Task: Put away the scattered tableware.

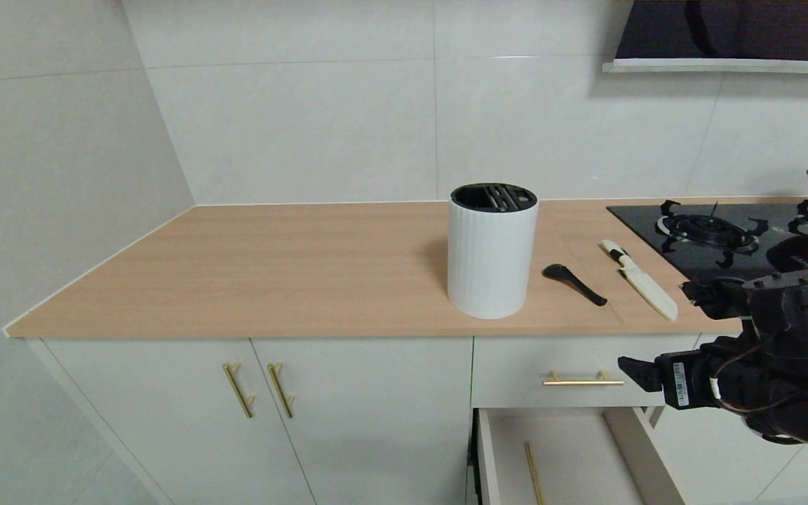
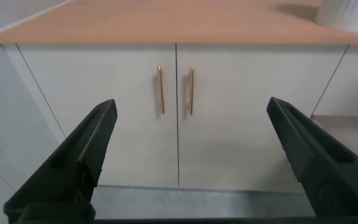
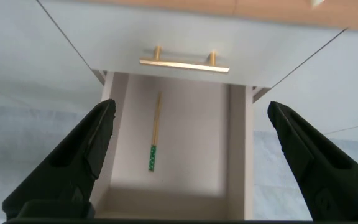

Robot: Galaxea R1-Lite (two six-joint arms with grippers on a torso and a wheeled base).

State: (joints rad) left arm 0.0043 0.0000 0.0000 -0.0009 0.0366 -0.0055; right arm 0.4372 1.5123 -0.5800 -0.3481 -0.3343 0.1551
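Left hand [image 2: 191,107] and right hand [image 3: 190,109] both spread wide and empty, the right facing the open drawer [image 3: 197,163].

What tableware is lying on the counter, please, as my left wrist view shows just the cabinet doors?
Observer: A black spoon and a cream-white knife lie on the wooden counter, right of the white ribbed cylindrical holder.
Operator: Thank you. Is any drawer open?
Observer: Yes, the lower white drawer below them is pulled out, holding two wooden chopsticks with green ends.
Operator: And where is the right arm?
Observer: The right gripper hangs in front of that drawer, jaws open.
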